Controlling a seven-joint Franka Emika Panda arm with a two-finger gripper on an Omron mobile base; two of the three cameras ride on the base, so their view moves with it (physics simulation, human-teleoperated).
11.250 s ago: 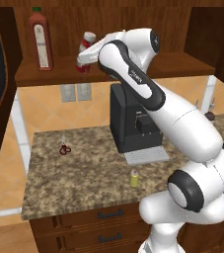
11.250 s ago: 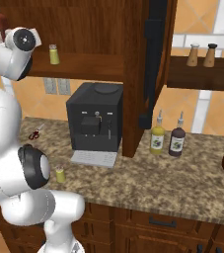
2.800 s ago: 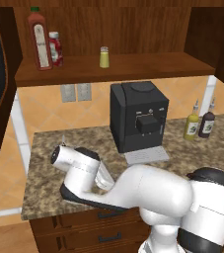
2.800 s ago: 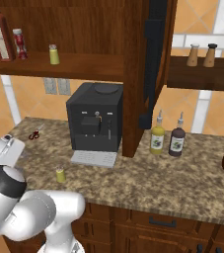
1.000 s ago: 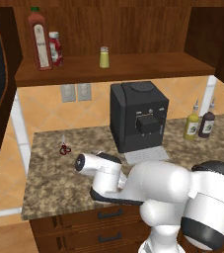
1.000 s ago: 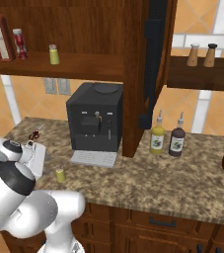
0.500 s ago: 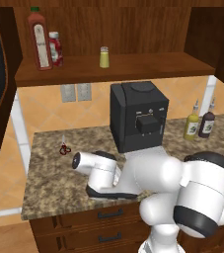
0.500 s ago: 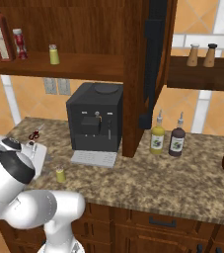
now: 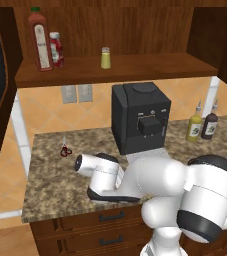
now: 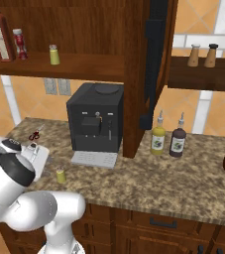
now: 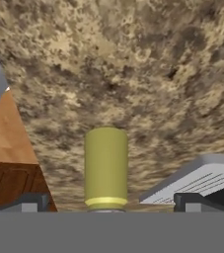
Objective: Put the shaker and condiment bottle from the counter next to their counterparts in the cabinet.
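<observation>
Hand (image 11: 106, 201) spread wide around shaker (image 11: 106, 168) on table (image 11: 133, 74).
Shaker is seen standing between the two fingertips (image 11: 29, 202), not pinched, near the coffee machine (image 10: 95, 118) tray. Short red bottle (image 9: 56, 49) is placed on the cabinet (image 9: 135, 67) shelf beside the tall red bottle (image 9: 40, 39); second shaker (image 9: 105, 58) is set further along.

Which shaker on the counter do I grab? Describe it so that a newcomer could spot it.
Start at the black coffee machine on the granite counter. In front of its grey drip tray, toward the counter's front edge, stands the shaker: a small yellow-green cylinder, alone on bare stone. Its twin sits up on the cabinet shelf; the nozzle-topped squeeze bottles right of the machine are taller.
</observation>
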